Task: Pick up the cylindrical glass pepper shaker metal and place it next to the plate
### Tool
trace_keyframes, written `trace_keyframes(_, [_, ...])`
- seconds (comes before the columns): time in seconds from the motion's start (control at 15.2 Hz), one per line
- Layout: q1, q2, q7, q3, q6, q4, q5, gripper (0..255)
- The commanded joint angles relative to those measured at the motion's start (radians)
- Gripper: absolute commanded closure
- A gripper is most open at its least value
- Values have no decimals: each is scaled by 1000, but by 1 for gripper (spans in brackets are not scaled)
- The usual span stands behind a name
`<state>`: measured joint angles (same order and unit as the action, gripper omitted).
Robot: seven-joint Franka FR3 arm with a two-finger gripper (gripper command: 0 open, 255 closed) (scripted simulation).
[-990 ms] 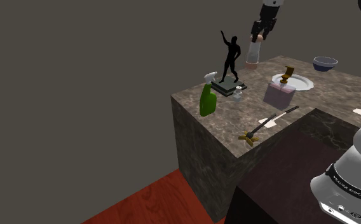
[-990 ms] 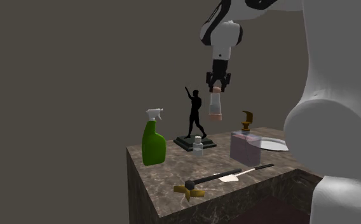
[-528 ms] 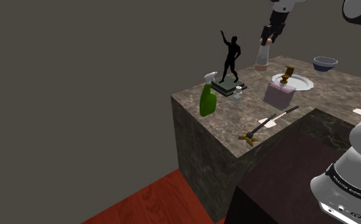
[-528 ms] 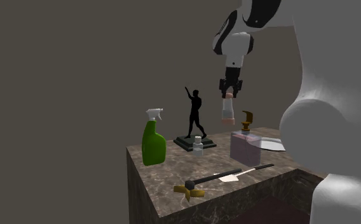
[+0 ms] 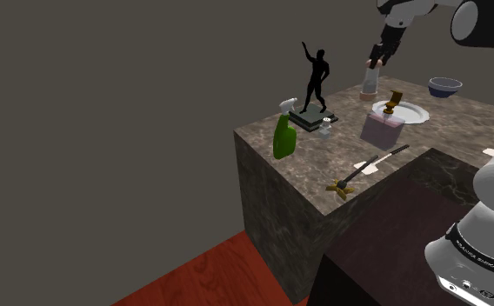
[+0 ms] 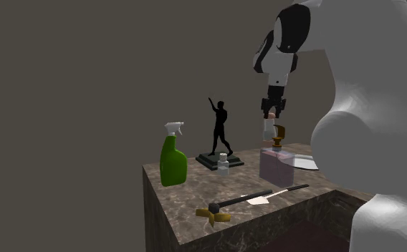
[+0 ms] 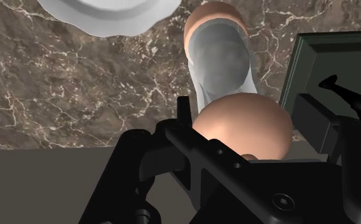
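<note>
Above counter (image 5: 323,165) by plate (image 5: 417,117) | gripper (image 5: 375,63) clamped on pepper shaker (image 5: 370,83) | bowl (image 5: 444,87) far back, contents n/k

so in the shoulder view, on the counter (image 5: 319,161): spray bottle (image 5: 283,132) far left; figurine (image 5: 317,80) right of it, small jar (image 5: 323,130) before its base; pepper shaker (image 5: 370,82) above, between figurine and plate (image 5: 419,114); box (image 5: 381,130) before plate; bowl (image 5: 444,86) far right; banana peel (image 5: 340,186) frontmost

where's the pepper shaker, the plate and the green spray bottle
pepper shaker (image 5: 370,83): shoulder view, on its clear body.
plate (image 5: 417,115): shoulder view, on its bare white rim.
green spray bottle (image 5: 283,141): shoulder view, on its green body below the white trigger.
</note>
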<state>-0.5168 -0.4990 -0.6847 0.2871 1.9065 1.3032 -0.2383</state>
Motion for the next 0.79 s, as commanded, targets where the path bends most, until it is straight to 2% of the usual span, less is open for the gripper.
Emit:
trace_keyframes(0.0, [-5,-11,-9,-1,18,7,-5,255])
trace_keyframes(0.73, [1,-33,-30,-9,151,121,-20,255])
